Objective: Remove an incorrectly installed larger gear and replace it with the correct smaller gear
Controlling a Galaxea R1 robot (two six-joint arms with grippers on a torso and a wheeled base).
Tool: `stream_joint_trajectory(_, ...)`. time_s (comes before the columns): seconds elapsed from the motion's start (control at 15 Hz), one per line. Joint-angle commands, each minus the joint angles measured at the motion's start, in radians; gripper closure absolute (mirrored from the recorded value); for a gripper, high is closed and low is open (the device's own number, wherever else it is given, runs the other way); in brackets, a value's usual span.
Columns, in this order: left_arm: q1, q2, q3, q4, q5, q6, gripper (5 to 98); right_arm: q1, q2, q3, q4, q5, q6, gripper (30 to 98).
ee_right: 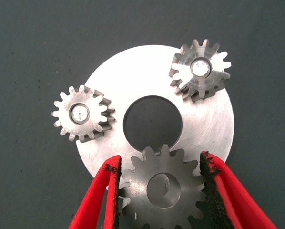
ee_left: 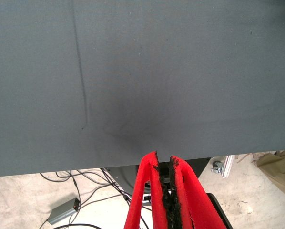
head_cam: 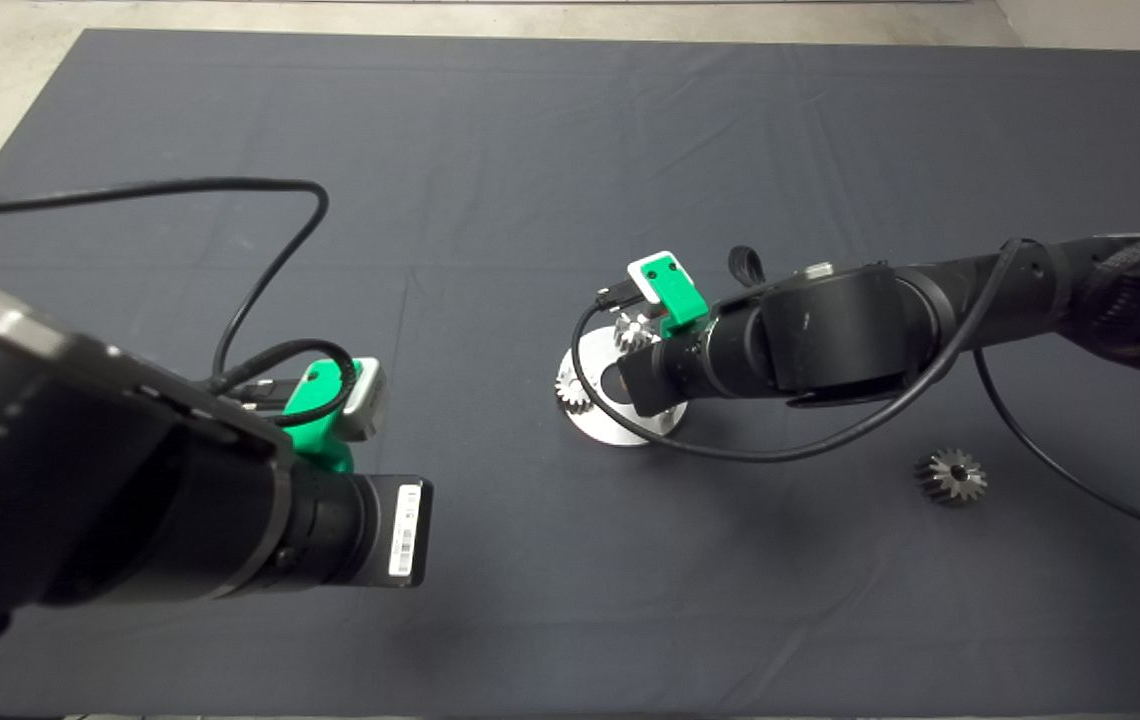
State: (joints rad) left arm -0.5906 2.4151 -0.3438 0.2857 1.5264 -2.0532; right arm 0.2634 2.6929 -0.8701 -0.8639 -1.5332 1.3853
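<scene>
Broadly, the dark mat (head_cam: 570,150) covers the tabletop, and both black arms reach over it. The left arm waits at the near left, its left gripper (ee_left: 165,164) with fingers pressed together on nothing, above the mat's edge. The right arm reaches to the round aluminium plate (ee_right: 133,67) at mid-mat. The larger gear (head_cam: 950,477) lies alone on the mat, well apart from the plate on its right, so removal looks done. The right gripper (ee_right: 160,158) pinches the smaller gear (ee_right: 137,191) by its teeth at the plate's rim, beside the plate's big central hole. Two silvery gears (ee_right: 83,114) (ee_right: 199,69) sit on the plate's other posts. The step in hand seems to be seating the replacement. Next, the bore likely needs centring over its post, then lowering straight, with the teeth kept clear of the neighbours, before letting go
</scene>
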Motion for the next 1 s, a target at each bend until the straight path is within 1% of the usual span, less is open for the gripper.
stream_joint_trajectory(0.0, -0.008, 0.000, -0.003, 0.016, 0.072, -0.004, 98.4, 0.018, -0.074, 0.139, -0.115, -0.090, 0.008, 93.6)
stream_joint_trajectory(0.07, -0.008, 0.000, -0.003, 0.016, 0.072, -0.004, 98.4, 0.019, -0.091, 0.181, -0.115, -0.088, 0.011, 93.6)
stream_joint_trajectory(0.13, -0.008, 0.000, -0.003, 0.016, 0.072, -0.004, 98.4, 0.019, -0.122, 0.230, -0.121, -0.087, 0.033, 93.6)
stream_joint_trajectory(0.2, -0.008, 0.000, -0.003, 0.016, 0.072, -0.004, 98.4, 0.017, -0.147, 0.255, -0.133, -0.087, 0.061, 93.6)
stream_joint_trajectory(0.27, -0.008, 0.000, -0.003, 0.016, 0.072, -0.005, 98.4, 0.007, -0.158, 0.258, -0.151, -0.088, 0.061, 93.6)
stream_joint_trajectory(0.33, -0.008, 0.003, -0.003, 0.016, 0.071, -0.009, 98.4, -0.008, -0.161, 0.258, -0.158, -0.090, 0.061, 93.6)
stream_joint_trajectory(0.47, -0.008, 0.003, -0.003, 0.016, 0.072, -0.021, 98.4, -0.018, -0.173, 0.256, -0.167, -0.088, 0.061, 93.7)
stream_joint_trajectory(0.73, -0.008, 0.003, -0.003, 0.016, 0.072, -0.021, 98.4, -0.033, -0.152, 0.210, -0.205, -0.088, 0.054, 93.6)
stream_joint_trajectory(0.8, -0.008, 0.002, -0.003, 0.016, 0.072, -0.021, 98.4, -0.033, -0.143, 0.202, -0.226, -0.088, 0.054, 93.6)
stream_joint_trajectory(0.93, -0.008, 0.002, -0.003, 0.021, 0.072, -0.021, 98.4, -0.033, -0.115, 0.172, -0.242, -0.087, 0.041, 93.6)
